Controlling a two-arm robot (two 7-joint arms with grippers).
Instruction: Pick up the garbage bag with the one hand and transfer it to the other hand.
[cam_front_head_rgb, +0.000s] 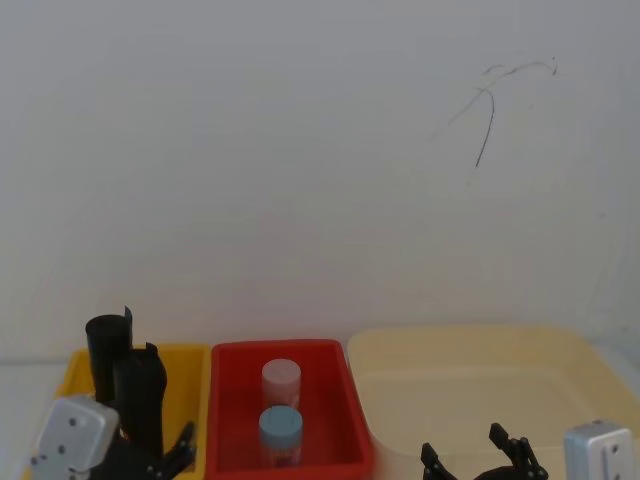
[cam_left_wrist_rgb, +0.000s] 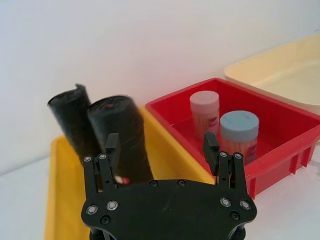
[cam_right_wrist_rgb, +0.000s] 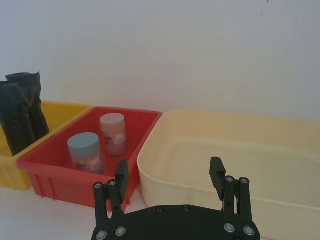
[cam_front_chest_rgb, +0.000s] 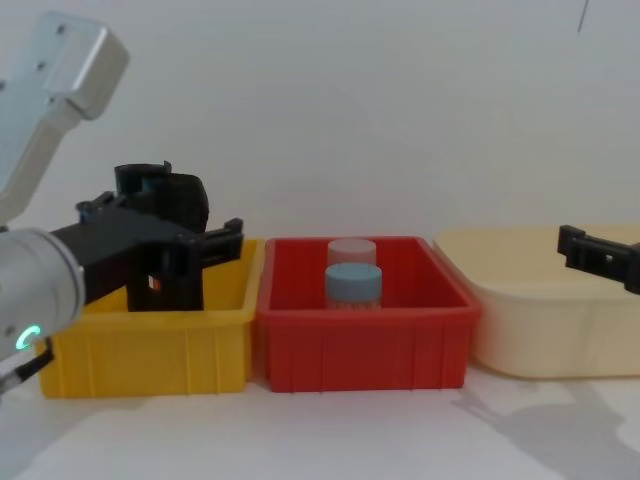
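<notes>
The garbage bag (cam_front_head_rgb: 140, 392), a thick smooth black roll, stands tilted in the yellow bin (cam_front_head_rgb: 188, 362). My left gripper (cam_front_head_rgb: 152, 458), on the wrist with the green light, is open at the bin. In the left wrist view the garbage bag (cam_left_wrist_rgb: 120, 131) rises just beyond the left gripper (cam_left_wrist_rgb: 161, 147), close to one finger (cam_left_wrist_rgb: 112, 148), with a wide gap to the other. From the chest the left gripper (cam_front_chest_rgb: 165, 240) brackets the garbage bag (cam_front_chest_rgb: 190, 205). My right gripper (cam_front_head_rgb: 465, 448) hangs open in front of the cream bin (cam_front_head_rgb: 460, 342).
A thinner crinkled black roll (cam_left_wrist_rgb: 70, 119) with a jagged top leans behind the bag in the same bin. The red bin (cam_front_head_rgb: 340, 400) in the middle holds a pink-lidded jar (cam_front_head_rgb: 281, 378) and a blue-lidded jar (cam_front_head_rgb: 280, 428). A white wall rises behind the bins.
</notes>
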